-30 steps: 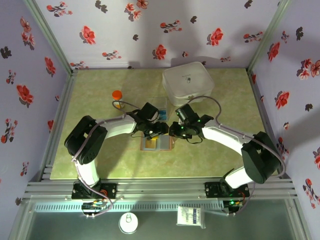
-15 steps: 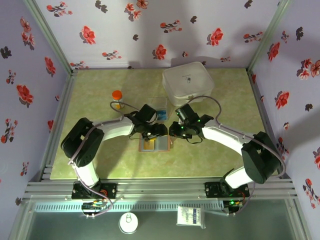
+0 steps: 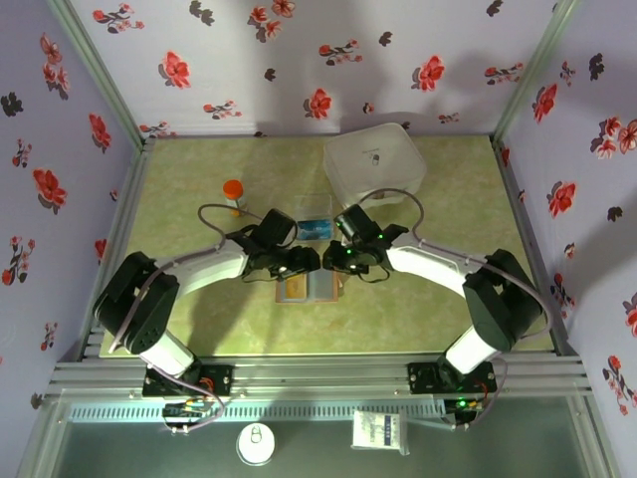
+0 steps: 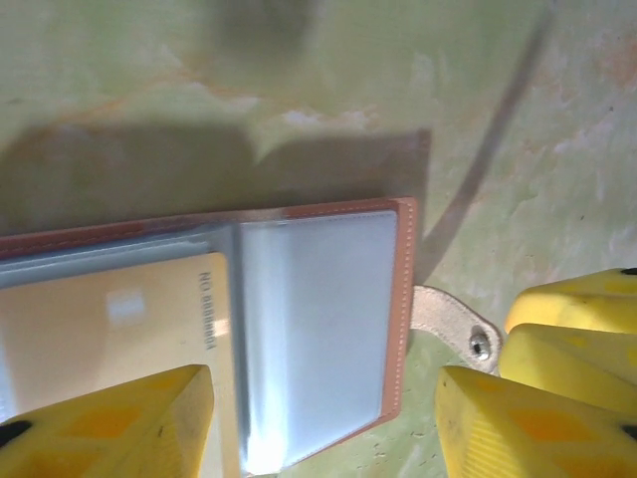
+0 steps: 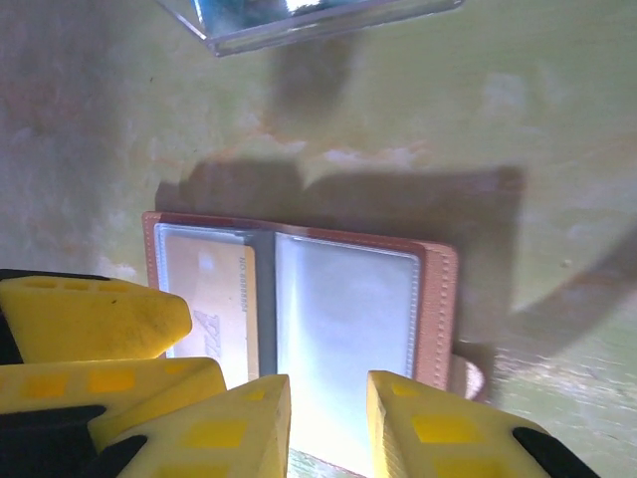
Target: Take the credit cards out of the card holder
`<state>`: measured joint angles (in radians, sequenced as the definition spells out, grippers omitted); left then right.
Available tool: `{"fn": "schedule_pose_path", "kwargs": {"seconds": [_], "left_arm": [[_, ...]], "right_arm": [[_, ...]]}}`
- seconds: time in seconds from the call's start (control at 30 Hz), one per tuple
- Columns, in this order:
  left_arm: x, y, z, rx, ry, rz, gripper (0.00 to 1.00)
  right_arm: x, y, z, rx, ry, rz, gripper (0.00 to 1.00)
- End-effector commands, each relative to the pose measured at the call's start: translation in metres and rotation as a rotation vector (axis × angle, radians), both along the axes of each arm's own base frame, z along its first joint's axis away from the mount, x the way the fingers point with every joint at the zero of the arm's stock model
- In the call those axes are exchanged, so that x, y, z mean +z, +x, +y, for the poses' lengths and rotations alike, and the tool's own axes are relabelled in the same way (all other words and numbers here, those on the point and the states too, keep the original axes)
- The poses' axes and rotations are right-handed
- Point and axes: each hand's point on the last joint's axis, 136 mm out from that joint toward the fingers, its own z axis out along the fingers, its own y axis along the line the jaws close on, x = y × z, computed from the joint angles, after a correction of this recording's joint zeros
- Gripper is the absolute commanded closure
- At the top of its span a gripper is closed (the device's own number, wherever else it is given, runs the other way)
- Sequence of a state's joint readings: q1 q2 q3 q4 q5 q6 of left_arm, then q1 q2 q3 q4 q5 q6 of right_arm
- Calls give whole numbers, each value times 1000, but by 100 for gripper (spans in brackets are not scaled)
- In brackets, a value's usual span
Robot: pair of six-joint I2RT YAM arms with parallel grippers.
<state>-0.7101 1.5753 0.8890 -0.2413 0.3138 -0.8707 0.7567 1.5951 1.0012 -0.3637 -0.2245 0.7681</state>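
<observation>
The card holder (image 3: 311, 288) lies open on the green table, tan leather with clear inner pockets. A yellow credit card (image 4: 114, 319) (image 5: 209, 294) sits in its left pocket; the right pocket (image 4: 314, 309) looks empty. My left gripper (image 4: 323, 388) (image 3: 305, 263) hovers open over the holder's right half, one finger over the yellow card, the other past the snap tab (image 4: 453, 324). My right gripper (image 5: 326, 388) (image 3: 332, 263) is beside it, open a narrow gap above the right pocket. A blue credit card (image 3: 316, 228) lies in the clear tray.
The clear plastic tray (image 3: 313, 206) (image 5: 318, 25) sits just behind the holder. A white rounded square case (image 3: 375, 164) stands at the back right and an orange-capped bottle (image 3: 232, 194) at the back left. Metal frame rails edge the table.
Both grippers have shifted left over the holder. The left arm's elbow has swung out to the left, and its jaws have narrowed a little.
</observation>
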Motion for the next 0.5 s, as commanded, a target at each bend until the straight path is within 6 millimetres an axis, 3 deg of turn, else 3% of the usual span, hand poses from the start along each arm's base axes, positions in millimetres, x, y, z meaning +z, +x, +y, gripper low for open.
{"fn": "schedule_pose_path", "kwargs": {"seconds": [0.0,0.17,0.33,0.47], "left_arm": [[-5,-2,19,21,35,-12,44],[-16,-7,38,65,59,3,58],[-27,-12,52,89,74,25,82],[-33,-13,58,99,74,25,91]], "right_arm": [[6,2,20,20,27,-2,72],[4,-1,38,55,33,10,74],[-1,-3,48,67,43,30,74],[-6,-5,53,74,47,46,74]]}}
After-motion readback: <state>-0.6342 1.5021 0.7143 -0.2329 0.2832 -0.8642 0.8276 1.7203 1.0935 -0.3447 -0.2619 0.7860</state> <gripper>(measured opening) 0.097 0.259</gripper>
